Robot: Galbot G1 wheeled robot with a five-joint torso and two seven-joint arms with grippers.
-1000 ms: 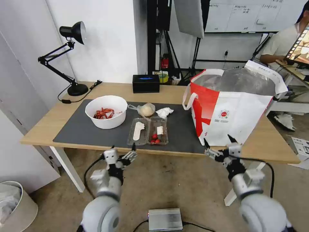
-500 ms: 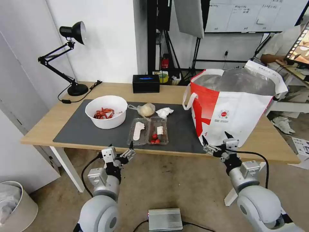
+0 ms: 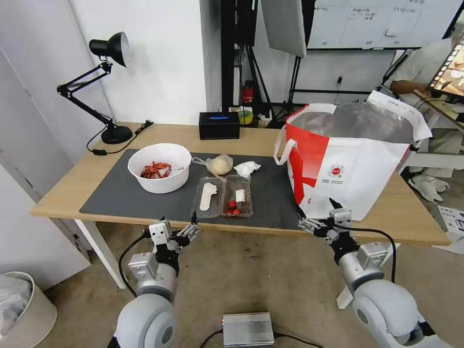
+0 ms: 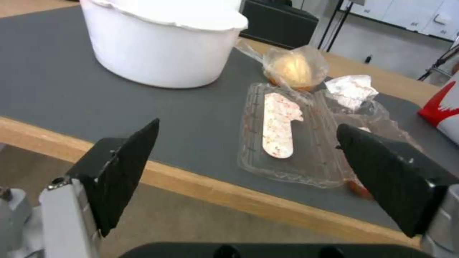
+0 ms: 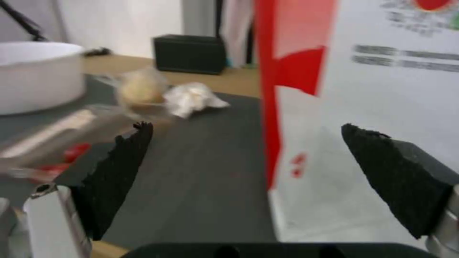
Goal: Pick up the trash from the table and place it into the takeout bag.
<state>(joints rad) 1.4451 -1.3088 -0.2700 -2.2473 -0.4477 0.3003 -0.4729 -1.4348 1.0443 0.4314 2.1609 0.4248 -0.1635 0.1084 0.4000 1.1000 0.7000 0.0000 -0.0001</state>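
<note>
Nothing is bagged yet, as far as I can see. At frame centre, on the dark grey mat (image 3: 121, 195) of the light-wood table (image 3: 63, 191), sit the white round bowl (image 3: 159, 167) holding red scraps, the clear clamshell tray (image 3: 222, 196), the crumpled white tissue (image 3: 246, 168) and the clear baggie (image 3: 220, 164). The red-and-white foil-lined takeout bag (image 3: 348, 159) stands open at right. My left gripper (image 3: 180, 228) and right gripper (image 3: 316, 216) hover low before the table edge, jaws apart, empty.

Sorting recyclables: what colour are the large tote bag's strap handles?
White, clearest in the head view on the red-and-white foil-lined takeout bag.
</note>
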